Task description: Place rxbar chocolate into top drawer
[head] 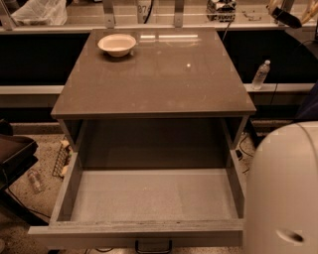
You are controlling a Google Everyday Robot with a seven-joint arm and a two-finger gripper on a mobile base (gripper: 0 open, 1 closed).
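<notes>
Rxbar chocolate nowhere in view: not in open top drawer (149, 196), not on countertop (159, 84) near white bowl (117, 44). Gripper out of frame, grasp state impossible to tell; only white arm housing (283, 193) visible, lower right, beside drawer's right wall. Bearing from gripper to bar undeterminable.

Robotics test lab or workshop. Evidence: plain grey counter (149, 79) with open drawer (149, 196) on a bare speckled floor (42, 211). Water bottle (260, 74) on far ledge. White robot arm (283, 188) near right, its tool (290, 14) far right.
</notes>
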